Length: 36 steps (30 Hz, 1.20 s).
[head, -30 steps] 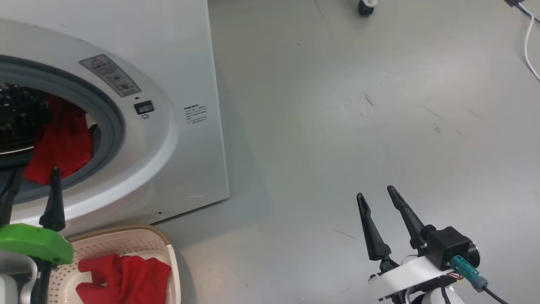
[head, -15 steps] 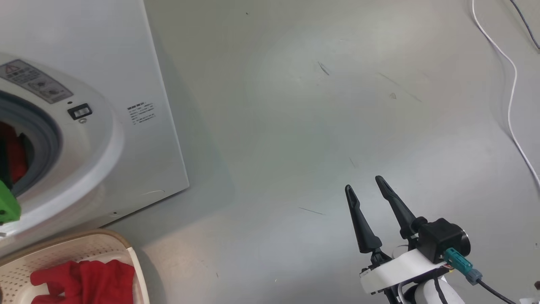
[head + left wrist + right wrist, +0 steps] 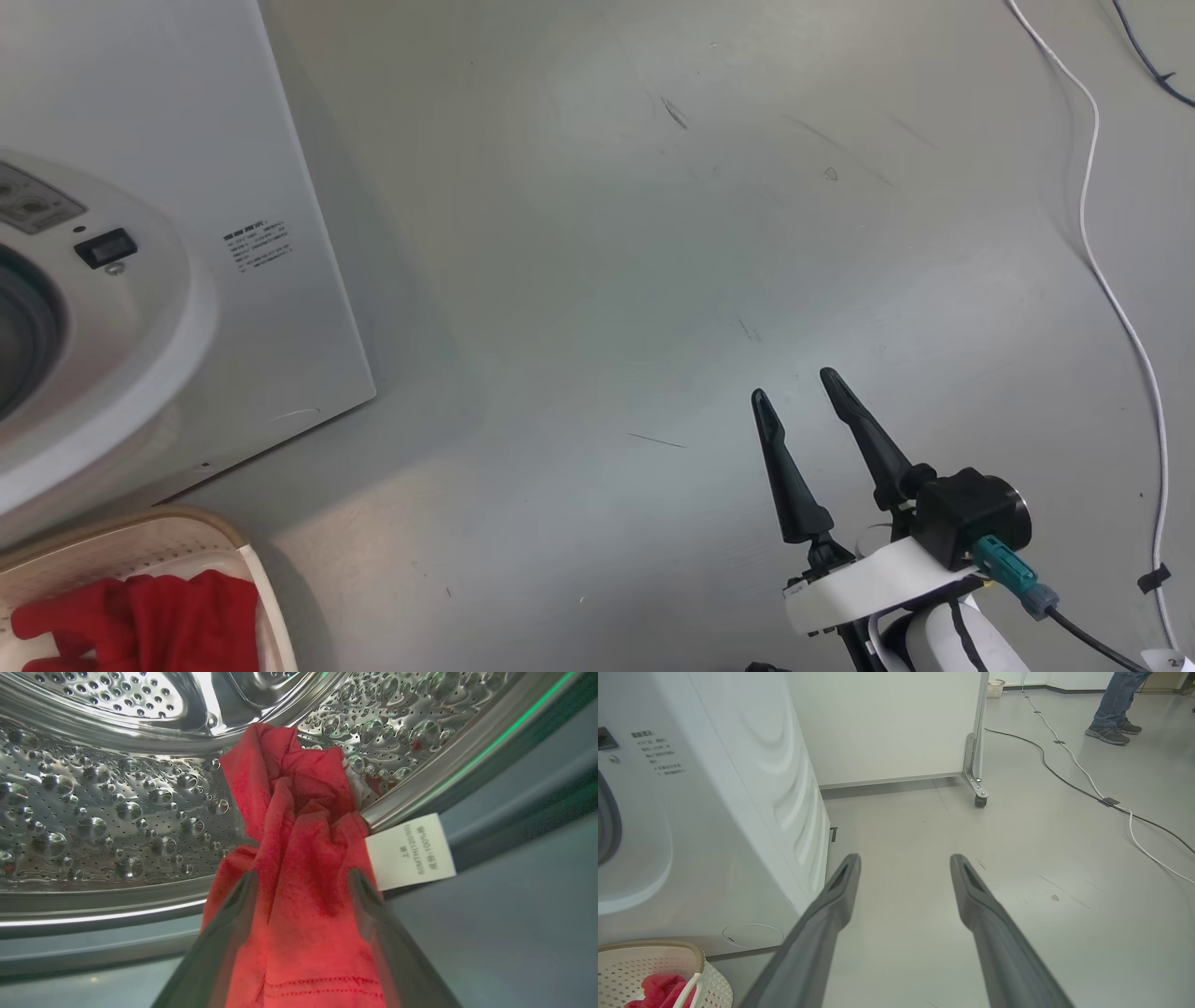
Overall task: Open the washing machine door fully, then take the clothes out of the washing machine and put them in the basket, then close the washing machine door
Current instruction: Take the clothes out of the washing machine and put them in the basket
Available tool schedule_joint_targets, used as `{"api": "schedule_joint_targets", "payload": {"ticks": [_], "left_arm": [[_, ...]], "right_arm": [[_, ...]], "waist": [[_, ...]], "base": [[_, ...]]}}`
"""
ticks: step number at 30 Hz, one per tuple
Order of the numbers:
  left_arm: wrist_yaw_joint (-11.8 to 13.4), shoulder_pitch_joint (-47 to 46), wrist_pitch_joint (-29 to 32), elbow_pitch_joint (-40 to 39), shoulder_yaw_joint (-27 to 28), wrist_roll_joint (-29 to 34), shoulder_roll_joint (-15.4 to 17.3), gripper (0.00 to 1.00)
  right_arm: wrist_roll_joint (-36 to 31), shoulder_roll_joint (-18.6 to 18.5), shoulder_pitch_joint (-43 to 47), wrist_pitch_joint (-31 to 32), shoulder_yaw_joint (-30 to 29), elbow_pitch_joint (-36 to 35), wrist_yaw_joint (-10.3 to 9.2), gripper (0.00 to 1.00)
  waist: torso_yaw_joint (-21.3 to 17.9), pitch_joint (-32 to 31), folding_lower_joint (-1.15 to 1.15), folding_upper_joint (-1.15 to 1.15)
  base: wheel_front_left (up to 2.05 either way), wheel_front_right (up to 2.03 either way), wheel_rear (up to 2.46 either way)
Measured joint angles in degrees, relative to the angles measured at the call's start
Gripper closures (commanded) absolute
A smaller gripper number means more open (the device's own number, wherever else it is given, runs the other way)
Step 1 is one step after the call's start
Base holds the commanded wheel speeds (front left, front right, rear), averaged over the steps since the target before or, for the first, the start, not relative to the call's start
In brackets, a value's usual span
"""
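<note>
The washing machine (image 3: pixel 140 140) stands at the left, and its door is out of view. In the left wrist view my left gripper (image 3: pixel 303 876) is open at the mouth of the steel drum (image 3: pixel 117 812). The red clothes (image 3: pixel 303 812) lie between its fingers, draped over the drum's lip, with a white label (image 3: pixel 411 851) at the right. My right gripper (image 3: pixel 794 385) hangs open over the bare floor, right of the machine, with nothing between its fingers (image 3: pixel 831 896). The cream basket (image 3: pixel 121 537) sits in front of the machine with a red garment (image 3: pixel 140 621) in it.
A white cable (image 3: pixel 1111 280) runs along the floor at the right. In the right wrist view a white panel on a caster (image 3: pixel 980 798) stands behind the machine, and a person's feet (image 3: pixel 1111 732) are far back right. Another small basket (image 3: pixel 995 687) sits by the far wall.
The head camera has swung to the right, so the machine and basket slid left and my left gripper left that view. The right gripper has barely shifted.
</note>
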Motion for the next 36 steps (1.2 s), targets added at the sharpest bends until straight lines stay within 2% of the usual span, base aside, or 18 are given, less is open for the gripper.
{"api": "schedule_joint_targets", "payload": {"ticks": [7, 15, 19, 26, 27, 28, 36], "left_arm": [[0.0, -4.1, 2.4, 2.5, -0.5, 0.0, 0.4, 0.00], [1.2, -6.8, 4.0, 6.3, -1.1, 1.7, 1.9, 0.00], [1.4, -7.9, 4.2, 7.9, -1.8, 2.6, 2.0, 0.00], [1.9, -9.7, 4.3, 10.1, -1.8, 2.8, 2.2, 0.00], [1.9, -10.0, 4.3, 10.5, -1.8, 2.8, 2.2, 0.53], [1.9, -10.2, 4.3, 10.8, -1.9, 2.8, 2.2, 1.00], [1.8, -10.8, 3.1, 12.9, -2.5, 2.7, 1.8, 1.00]], "right_arm": [[0.0, 0.0, -0.1, 0.0, 0.9, 0.0, -0.52, 0.00], [0.2, 0.0, -1.4, 0.0, 2.0, -0.2, -0.58, 0.00], [0.3, 0.1, -1.5, 0.0, 2.1, -0.2, -1.46, 0.00], [0.3, 0.1, -1.6, 0.0, 2.5, -0.2, -1.79, 0.00], [0.4, 0.1, -1.7, 0.0, 2.5, -0.2, -1.88, 0.00], [0.4, 0.1, -1.8, 0.0, 2.6, -0.2, -2.03, 0.00], [0.5, 0.1, -2.4, 0.0, 2.6, -0.2, -2.52, 0.00]], "waist": [[-0.3, 1.0, 0.00, 0.00], [-1.0, 2.2, 0.00, 0.00], [-1.2, 2.6, 0.00, 0.00], [-1.5, 3.0, 0.00, 0.00], [-1.5, 3.1, 0.00, 0.00], [-1.5, 3.1, 0.00, 0.00], [-1.3, 3.0, 0.00, 0.00]], "base": [[0.00, 0.00, 0.00], [0.00, 0.00, 0.00], [0.00, 0.00, 0.00], [0.00, 0.00, 0.00], [0.00, 0.00, 0.00], [0.00, 0.00, 0.00], [0.00, 0.00, 0.00]]}}
